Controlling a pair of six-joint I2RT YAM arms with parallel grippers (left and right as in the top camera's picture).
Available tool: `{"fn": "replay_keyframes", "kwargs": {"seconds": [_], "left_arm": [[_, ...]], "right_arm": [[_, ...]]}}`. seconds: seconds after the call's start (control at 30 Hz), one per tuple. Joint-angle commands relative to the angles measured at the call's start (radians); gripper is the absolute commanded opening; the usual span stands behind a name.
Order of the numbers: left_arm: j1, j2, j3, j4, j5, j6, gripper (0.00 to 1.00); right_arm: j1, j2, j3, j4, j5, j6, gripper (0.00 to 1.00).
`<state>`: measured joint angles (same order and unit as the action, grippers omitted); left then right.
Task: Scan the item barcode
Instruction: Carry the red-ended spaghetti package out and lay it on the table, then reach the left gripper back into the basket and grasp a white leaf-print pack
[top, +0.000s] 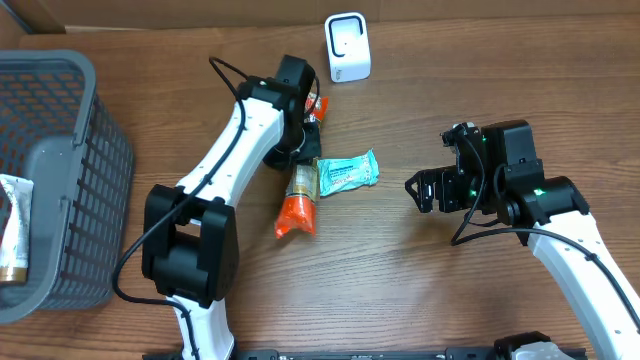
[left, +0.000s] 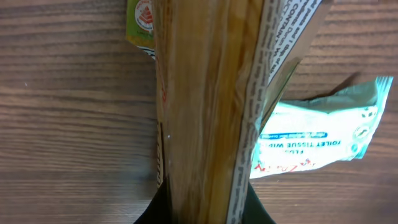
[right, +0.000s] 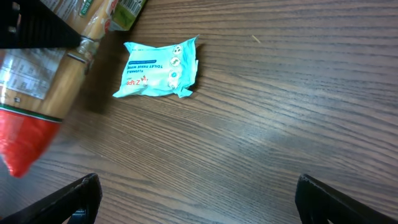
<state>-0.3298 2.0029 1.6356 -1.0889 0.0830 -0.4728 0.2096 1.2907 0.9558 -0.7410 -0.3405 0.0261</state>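
L pincer (top: 303, 140): clamped narrow on the packet, gripping near its middle. In the L wrist view, dark fingers sit either side of the wrapper.
Packet (top: 297, 205): long, clear wrapper w/ brown contents and a printed text strip down one side. The red end points toward the robot's base. It's lifted off the worktop (top: 400, 290).
Barcode: not made out in any view.
Scanner (top: 347, 47): white, upright at the far edge, near the L pincer but apart from the packet.
Wipes pack (top: 347, 172): teal, flat on the wood, just beside the packet on the side toward the R arm.
R pincer (top: 425, 190): jaws spread wide, nothing between them. It's over bare wood, apart from the wipes pack.
Basket (top: 100, 180): grey mesh, at the L edge, w/ a white tube (top: 14, 225) lying inside — brownish cap end toward the robot.
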Motion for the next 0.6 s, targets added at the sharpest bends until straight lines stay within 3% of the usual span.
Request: {"fn": "replay_keyframes", "kwargs": {"seconds": [0.0,0.07,0.1,0.27,0.4,0.57], "left_arm": [[0.015,-0.035,-0.006,-0.019,0.037,-0.031,0.28],[0.016,-0.036,0.013,-0.026,0.117,0.045,0.46],[0.016,-0.036,0.026,-0.034,0.139,0.062,0.49],[0.016,-0.040,0.202,-0.157,0.157,0.123,0.52],[0.043,-0.088,0.451,-0.274,0.145,0.159,0.51],[0.206,-0.195,0.691,-0.418,0.030,0.174,0.57]], "right_arm": [[-0.002,0.000,0.027,0.005,-0.002,-0.001,1.00],[-0.002,0.000,0.027,0.005,-0.001,-0.001,1.00],[-0.002,0.000,0.027,0.005,-0.002,-0.001,1.00],[-0.002,0.000,0.027,0.005,-0.002,-0.001,1.00],[-0.002,0.000,0.027,0.005,-0.001,-0.001,1.00],[-0.002,0.000,0.027,0.005,-0.002,-0.001,1.00]]}}
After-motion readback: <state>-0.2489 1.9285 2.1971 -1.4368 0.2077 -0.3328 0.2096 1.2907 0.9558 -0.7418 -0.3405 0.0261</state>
